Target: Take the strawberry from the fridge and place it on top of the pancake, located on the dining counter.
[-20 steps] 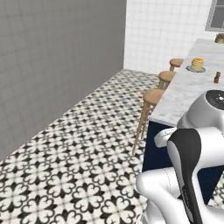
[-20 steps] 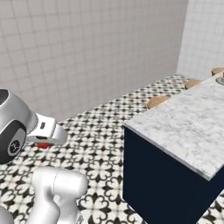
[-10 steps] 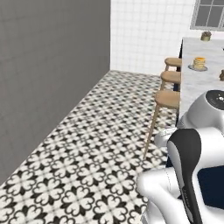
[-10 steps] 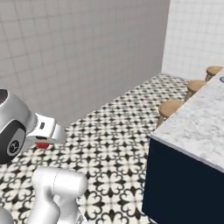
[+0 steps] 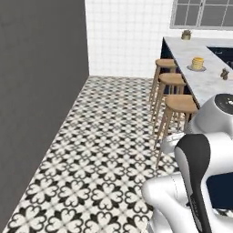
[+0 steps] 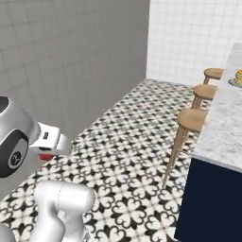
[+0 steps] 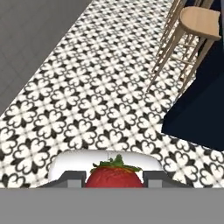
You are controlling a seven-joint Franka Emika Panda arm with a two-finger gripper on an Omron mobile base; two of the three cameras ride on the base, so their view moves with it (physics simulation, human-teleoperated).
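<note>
while gripped, strawberry [image 7: 114,176] leaves point up.

Strawberry [image 7: 114,177] red, green leafy cap. Pancake [image 5: 197,63] golden-tan on grey plate [image 5: 197,68]. Dining counter [image 5: 200,75] white-grey marble, navy base. Floor [image 5: 113,150] black-white floral tiles. Stools [image 5: 180,103] tan wood.

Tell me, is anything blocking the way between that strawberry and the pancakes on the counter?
Nothing visible blocks it. The gripper holds the strawberry well above the patterned floor. The pancakes sit far along the counter with bare marble around them; three stools line its side, below the top.
</note>
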